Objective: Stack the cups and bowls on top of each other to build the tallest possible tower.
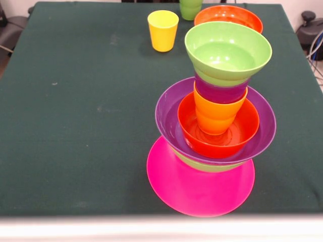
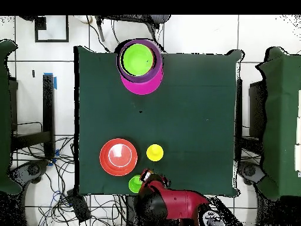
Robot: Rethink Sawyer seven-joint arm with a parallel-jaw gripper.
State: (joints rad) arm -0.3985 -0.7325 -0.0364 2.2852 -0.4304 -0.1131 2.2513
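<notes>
Pink-based tower (image 1: 214, 126) stands seven pieces high; yellow cup (image 1: 163, 30), green cup (image 2: 135, 184) and orange-red bowl (image 2: 118, 156) remain. My gripper's state I cannot tell.

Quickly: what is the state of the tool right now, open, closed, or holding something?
Tool: its state cannot be told. It shows only from overhead, at the table edge beside the green cup; nothing is visibly held.

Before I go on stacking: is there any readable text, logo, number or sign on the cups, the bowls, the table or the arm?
None: no text can be read in either view.
The tower, yellow cup and orange-red bowl: plain, unmarked.
Green tablecloth: unmarked.
Red arm: no lettering visible.
</notes>
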